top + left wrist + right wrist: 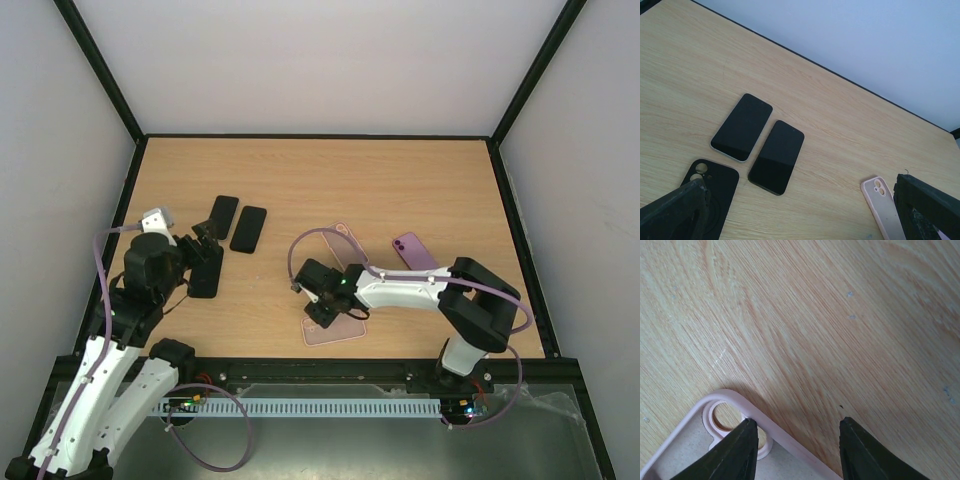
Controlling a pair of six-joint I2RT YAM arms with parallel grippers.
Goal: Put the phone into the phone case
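My right jaws (795,421) stand partly apart and hold nothing. They straddle the top rim of the pink case (680,457), which lies close to the near edge of the table (400,180), about midway along it. One fingertip (747,440) sits inside by the camera cutout and the other is outside over bare wood. The rim looks thin and soft, so a pinch here may fold it or squirt it out of my pads. Any downward shove could skid the case towards that near edge, and I judge it has little room to spare. The inner tip could also snag in the cutout and tilt the case as I lift. Farther in on the left side, my left gripper (205,255) hangs wide open and empty above the black case (715,187), so nothing braces the pink one if it slides. The purple phone (415,250), which I take to be the one to fit, lies face down right of centre, well apart from my grip. A second pink case (882,205) rests near it with my cable looped across, and a swing of the arm could drag it. Beyond the black case, two black phones (741,126) (776,156) lie side by side, and I could mistake one for the target.
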